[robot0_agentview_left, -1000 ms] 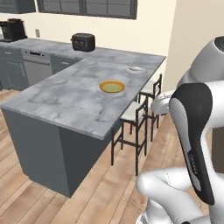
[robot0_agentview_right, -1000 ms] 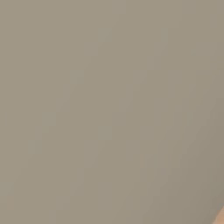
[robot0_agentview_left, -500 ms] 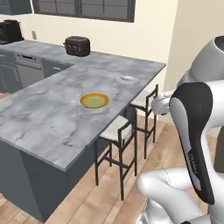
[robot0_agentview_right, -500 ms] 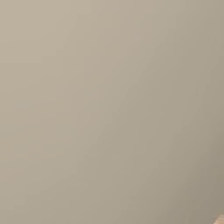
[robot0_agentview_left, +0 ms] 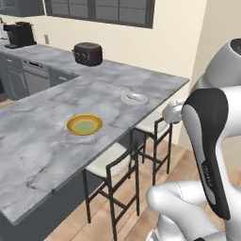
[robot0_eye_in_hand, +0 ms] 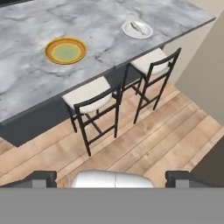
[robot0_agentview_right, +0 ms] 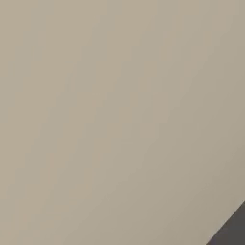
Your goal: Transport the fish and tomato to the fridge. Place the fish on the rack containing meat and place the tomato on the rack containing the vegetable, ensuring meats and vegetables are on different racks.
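Observation:
The fish (robot0_eye_in_hand: 139, 27) is a slim silvery body lying on a small white plate (robot0_eye_in_hand: 129, 31) near the far end of the grey marble island. In the left base view the fish (robot0_agentview_left: 135, 97) shows on that same plate (robot0_agentview_left: 127, 100). My gripper (robot0_eye_in_hand: 111, 179) hangs over the wooden floor in front of the stools, well short of the island. Its jaws stand wide open with nothing between them. The tomato, the fridge, the meat and the vegetable are out of view.
A yellow-rimmed bowl (robot0_agentview_left: 84, 124) sits mid-island. Two dark stools with pale seats (robot0_eye_in_hand: 89, 95) (robot0_eye_in_hand: 148, 60) stand along the island's near side. A black toaster (robot0_agentview_left: 88, 53) sits on the back counter. A beige wall (robot0_agentview_right: 110, 110) is close on my right, with a dark grey edge (robot0_agentview_right: 234, 229) at its corner.
The base has driven and turned, so the island now looks closer and sits further left in the left base view. The gripper has stayed open.

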Controlling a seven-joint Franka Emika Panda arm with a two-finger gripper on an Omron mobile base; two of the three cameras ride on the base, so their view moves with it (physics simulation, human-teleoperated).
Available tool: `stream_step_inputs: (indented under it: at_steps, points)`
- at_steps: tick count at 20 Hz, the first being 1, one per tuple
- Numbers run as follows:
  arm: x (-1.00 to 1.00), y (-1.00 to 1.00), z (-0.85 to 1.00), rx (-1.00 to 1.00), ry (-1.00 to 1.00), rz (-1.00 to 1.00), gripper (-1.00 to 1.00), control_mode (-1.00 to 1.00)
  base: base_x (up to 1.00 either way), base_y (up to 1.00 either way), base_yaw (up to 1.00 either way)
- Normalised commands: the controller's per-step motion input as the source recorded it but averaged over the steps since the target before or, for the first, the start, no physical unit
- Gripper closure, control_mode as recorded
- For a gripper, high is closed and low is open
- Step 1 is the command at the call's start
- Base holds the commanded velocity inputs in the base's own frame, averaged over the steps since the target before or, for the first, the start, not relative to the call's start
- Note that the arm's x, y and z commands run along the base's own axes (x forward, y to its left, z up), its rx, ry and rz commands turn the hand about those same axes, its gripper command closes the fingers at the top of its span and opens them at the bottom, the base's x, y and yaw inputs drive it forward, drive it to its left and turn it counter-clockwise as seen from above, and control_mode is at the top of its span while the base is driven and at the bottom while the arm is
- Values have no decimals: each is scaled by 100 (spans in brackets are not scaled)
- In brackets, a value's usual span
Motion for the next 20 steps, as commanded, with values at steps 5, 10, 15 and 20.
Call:
stream_step_inputs:
  at_steps: [5,10,15,20]
  points:
    - [0,0,0,0,0,0,-100,100,59,-100,28]
    - [0,0,0,0,0,0,-100,100,57,-100,28]
    - [0,0,0,0,0,0,-100,100,49,-100,35]
    - [0,0,0,0,0,0,-100,100,67,-88,46]
